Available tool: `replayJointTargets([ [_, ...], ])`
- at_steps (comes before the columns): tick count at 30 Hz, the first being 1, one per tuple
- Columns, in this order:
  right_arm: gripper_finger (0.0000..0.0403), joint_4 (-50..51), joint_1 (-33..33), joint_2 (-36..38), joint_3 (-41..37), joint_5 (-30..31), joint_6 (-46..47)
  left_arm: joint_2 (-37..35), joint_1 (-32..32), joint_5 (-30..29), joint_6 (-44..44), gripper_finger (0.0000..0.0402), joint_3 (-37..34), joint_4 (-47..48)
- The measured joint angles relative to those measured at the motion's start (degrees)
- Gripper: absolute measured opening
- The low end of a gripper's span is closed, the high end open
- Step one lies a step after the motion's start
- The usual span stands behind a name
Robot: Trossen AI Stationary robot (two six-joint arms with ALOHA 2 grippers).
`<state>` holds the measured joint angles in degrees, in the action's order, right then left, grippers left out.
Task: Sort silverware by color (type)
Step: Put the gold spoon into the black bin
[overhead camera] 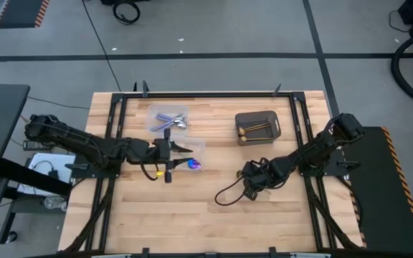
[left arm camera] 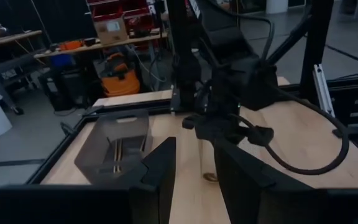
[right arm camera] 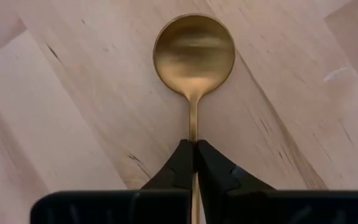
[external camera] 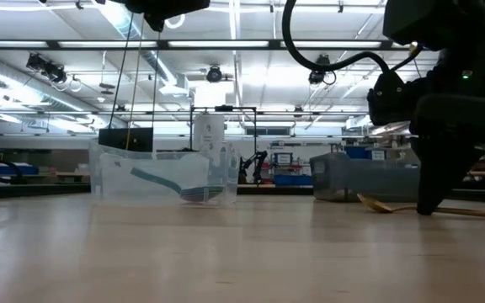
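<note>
A gold spoon (right arm camera: 193,55) lies flat on the wooden table, its bowl (external camera: 377,204) toward the table's middle, and my right gripper (right arm camera: 194,144) is shut on its handle. My left gripper (left arm camera: 194,180) hovers open and empty above a clear tub (overhead camera: 192,147) at the table's left middle. A teal-handled utensil (external camera: 167,181) with a purple head (overhead camera: 194,165) lies in that tub. A second clear tub (overhead camera: 167,118) farther back holds silver-headed utensils. The dark grey bin (overhead camera: 258,127) holds gold utensils. My right gripper pinches the spoon's thin handle (right arm camera: 193,127) between its two fingertips, a short way behind the bowl. The fingers come steeply from above and lie along the handle. The spoon rests flat on the table, bowl up.
A black cable (overhead camera: 224,197) loops in the air beside my right gripper. The table's black frame rails (overhead camera: 303,143) run along both sides. Bare wood lies toward the near edge (overhead camera: 192,222).
</note>
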<state>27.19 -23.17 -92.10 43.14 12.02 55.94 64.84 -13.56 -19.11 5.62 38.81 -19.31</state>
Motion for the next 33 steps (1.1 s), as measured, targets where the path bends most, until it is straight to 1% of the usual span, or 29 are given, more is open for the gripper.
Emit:
replayJointTargets([
  [3, 0.0012, -0.1, 0.5, 0.6, -0.1, -0.7, -0.2, 0.0, 0.0, 0.0, 0.0, 0.0118, 0.0, 0.4],
  [10, 0.0011, -0.2, 2.8, 3.0, -0.2, -4.6, -0.7, 0.0, 0.3, 0.0, 2.6, 0.0118, 0.0, 1.0],
  [13, 0.0011, 0.3, 3.2, 4.5, -0.2, -4.7, -3.1, 0.0, 0.3, 0.0, 2.6, 0.0118, 0.0, 2.9],
  [20, 0.001, 6.1, 6.4, 11.9, -0.2, -7.4, -9.2, 0.0, 0.3, 0.0, 2.6, 0.0118, 0.0, 4.4],
  [23, 0.001, 8.7, 7.7, 15.7, -0.1, -7.4, -13.0, 0.0, 0.3, 0.0, 0.9, 0.0118, 0.0, 4.5],
  [28, 0.001, 11.1, 11.3, 21.1, -0.1, -6.9, -20.6, 2.1, 0.2, 0.1, -2.9, 0.0118, 0.0, 5.3],
  [33, 0.001, 14.7, 15.3, 24.4, 0.0, -2.7, -29.9, 5.4, 0.2, 0.1, -7.6, 0.0118, 0.0, 6.6],
])
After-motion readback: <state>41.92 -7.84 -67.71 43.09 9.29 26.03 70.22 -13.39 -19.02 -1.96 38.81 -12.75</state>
